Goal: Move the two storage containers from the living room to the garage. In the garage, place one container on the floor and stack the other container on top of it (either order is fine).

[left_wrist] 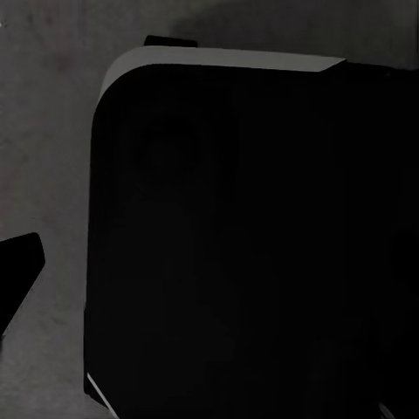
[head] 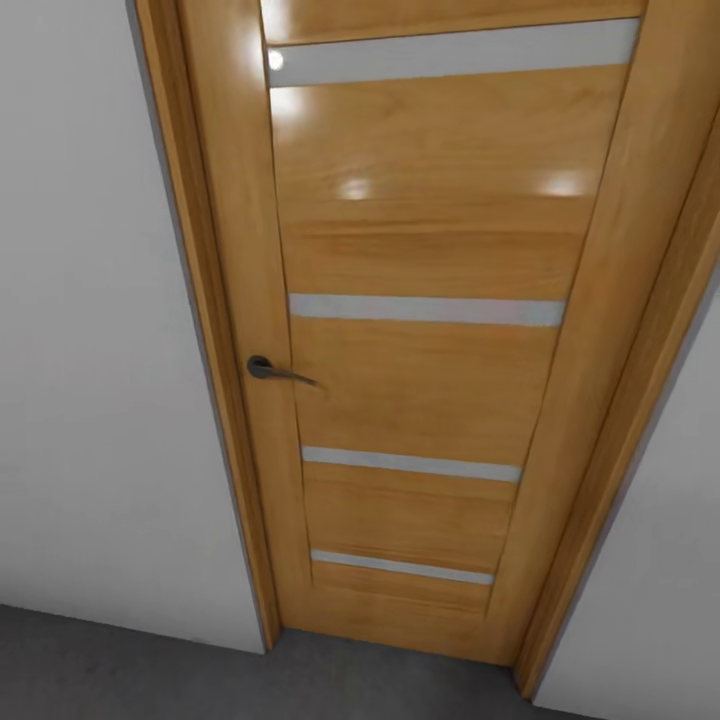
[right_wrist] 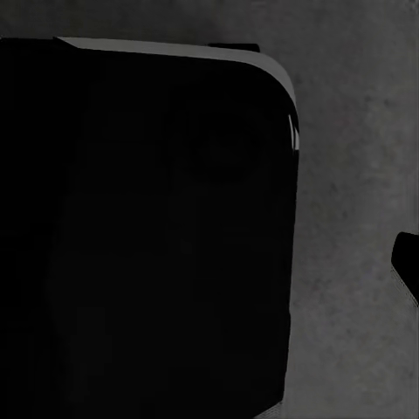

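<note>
The two storage containers are out of view. In the head view I face a closed wood-panelled door [head: 420, 330] of the garage, set in white walls, with a strip of dark grey concrete floor [head: 120, 670] at its foot. In the left wrist view a dark fingertip [left_wrist: 19, 266] shows at the picture's edge over the floor [left_wrist: 44, 131]. The right wrist view likewise has a dark fingertip [right_wrist: 407, 262] at its edge above the floor [right_wrist: 358, 131]. Nothing is seen between the fingers.
The door has a dark lever handle [head: 272, 371] on its left side and several pale horizontal stripes. White wall [head: 90, 350] flanks the door frame on both sides. A big black rounded body of the robot [left_wrist: 253, 244] hangs over the floor in both wrist views [right_wrist: 148, 236].
</note>
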Controlling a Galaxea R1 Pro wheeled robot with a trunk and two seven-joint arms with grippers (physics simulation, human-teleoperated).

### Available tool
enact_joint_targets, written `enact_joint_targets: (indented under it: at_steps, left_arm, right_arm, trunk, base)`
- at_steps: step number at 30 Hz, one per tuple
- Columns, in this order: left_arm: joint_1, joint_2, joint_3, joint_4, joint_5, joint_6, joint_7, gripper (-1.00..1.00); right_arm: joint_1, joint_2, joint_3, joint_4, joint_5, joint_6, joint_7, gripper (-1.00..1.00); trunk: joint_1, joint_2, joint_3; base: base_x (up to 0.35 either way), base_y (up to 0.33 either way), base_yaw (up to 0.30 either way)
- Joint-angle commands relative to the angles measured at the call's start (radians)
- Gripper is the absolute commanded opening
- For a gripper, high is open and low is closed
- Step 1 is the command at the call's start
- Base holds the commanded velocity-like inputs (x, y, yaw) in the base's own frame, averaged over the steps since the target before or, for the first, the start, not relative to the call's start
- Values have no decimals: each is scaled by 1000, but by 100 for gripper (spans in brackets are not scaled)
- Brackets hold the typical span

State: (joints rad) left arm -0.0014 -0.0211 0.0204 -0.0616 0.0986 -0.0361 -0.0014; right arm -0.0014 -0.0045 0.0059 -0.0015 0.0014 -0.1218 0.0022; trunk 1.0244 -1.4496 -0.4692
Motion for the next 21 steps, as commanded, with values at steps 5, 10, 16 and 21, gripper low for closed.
enact_joint_targets:
  at_steps: [5, 10, 16, 21]
  left_arm:
    - [0, 0, 1, 0, 10, -3, 0, 100]
    - [0, 0, 1, 0, 10, -4, 0, 100]
    - [0, 0, 1, 0, 10, -4, 0, 100]
    - [0, 0, 1, -1, 10, -4, 0, 100]
  right_arm:
    - [0, 0, 2, 0, 0, -3, 0, 100]
    - [0, 0, 1, 0, 0, -5, -1, 100]
    - [0, 0, 0, 0, 0, -6, -3, 100]
    - [0, 0, 0, 0, 0, -7, -4, 100]
  trunk:
    - [1, 0, -1]
    - [1, 0, -1]
    - [1, 0, -1]
    - [1, 0, -1]
  base:
    - [317, 0, 0]
    - [316, -4, 0]
    - [275, -87, 0]
    - [149, -88, 0]
